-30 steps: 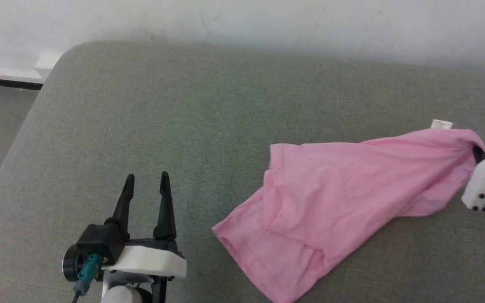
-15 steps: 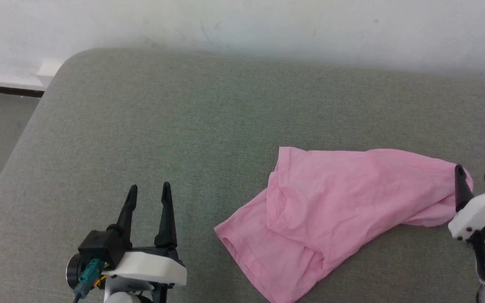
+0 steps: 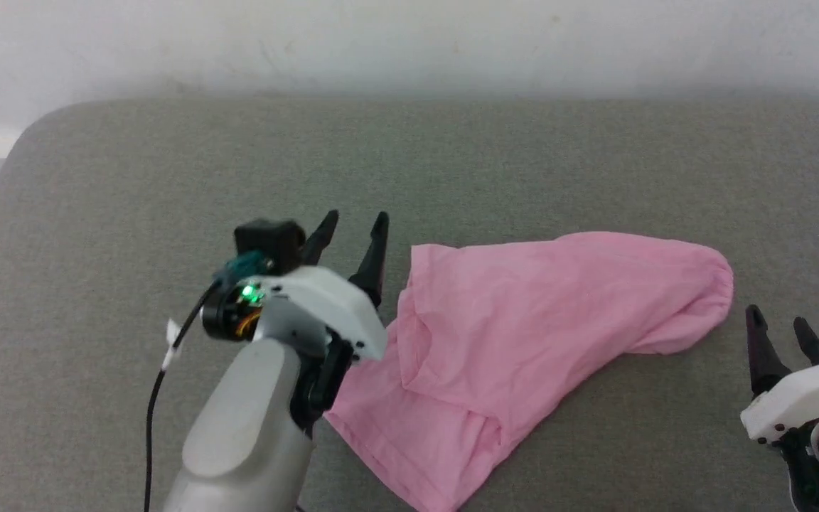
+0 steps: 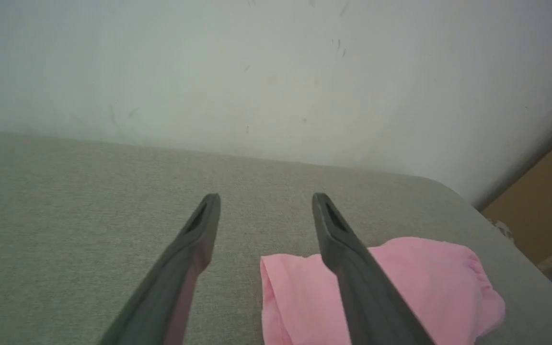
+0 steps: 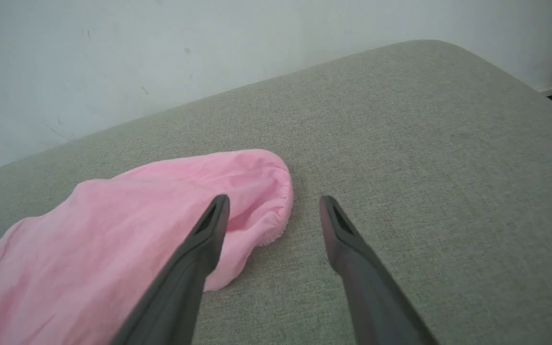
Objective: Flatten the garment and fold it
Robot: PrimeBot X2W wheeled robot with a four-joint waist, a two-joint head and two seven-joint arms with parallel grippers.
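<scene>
The garment [image 3: 523, 341] is seen lying loose on the grey cushion [image 3: 168, 178], toward 4 o'clock from the middle of the head view, with its gathered end [image 5: 285, 201] pointing to 3 o'clock. A second ago that end was pinched and raised by the right gripper [image 3: 775, 316]. It has since been let go and is now laid on the cushion. The right gripper's fingers are spread, and it is held clear of the cloth at 4 o'clock from the gathered end. The left gripper [image 3: 356, 215], earlier well apart at 8 o'clock, has been brought just beside the garment's 9 o'clock edge, fingers spread and empty. The white tag noted before is no longer seen.
</scene>
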